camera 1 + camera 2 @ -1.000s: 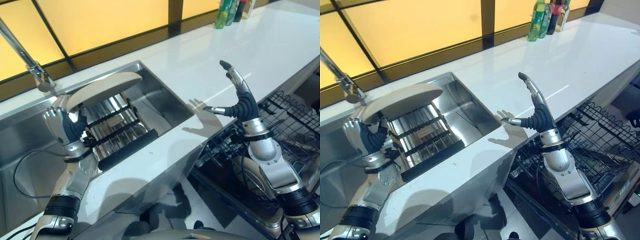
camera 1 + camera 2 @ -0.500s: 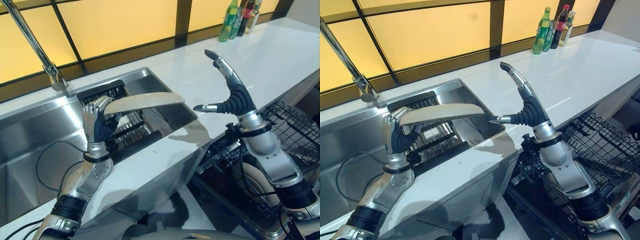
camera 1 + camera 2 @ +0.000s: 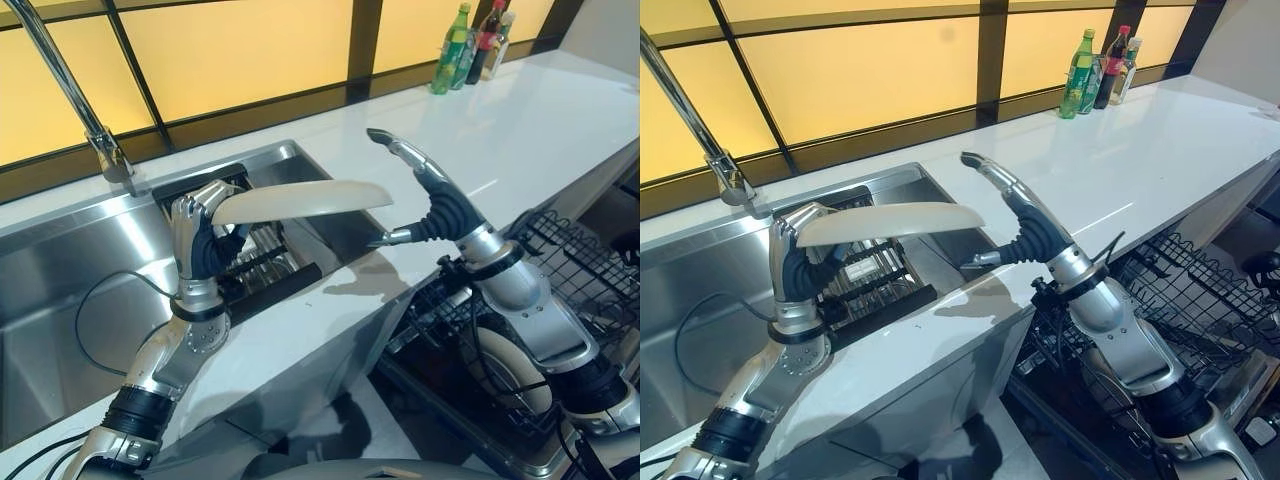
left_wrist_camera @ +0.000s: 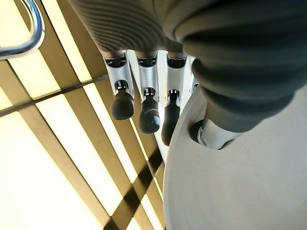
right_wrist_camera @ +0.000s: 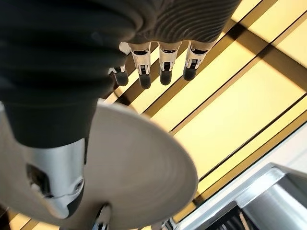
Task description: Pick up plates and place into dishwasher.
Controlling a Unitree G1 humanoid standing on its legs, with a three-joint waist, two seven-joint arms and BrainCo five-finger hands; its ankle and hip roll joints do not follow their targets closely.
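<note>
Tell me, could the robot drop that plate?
Maybe. The left hand pinches the plate at one edge only, so it could tip out over the sink. The right hand is open beside the far rim, not holding, so a handover could bump it loose.

Plate (image 3: 300,200) above the sink (image 3: 60,290), dishwasher rack (image 3: 590,280) to its right

The left arm rises from the lower left, forearm near upright, and the left hand (image 3: 200,235) has its fingers (image 4: 148,112) curled over the rim of a plate (image 3: 300,200), thumb beneath. The right arm reaches in from the lower right; the right hand (image 3: 440,205) is spread, fingers straight and thumb apart.
</note>
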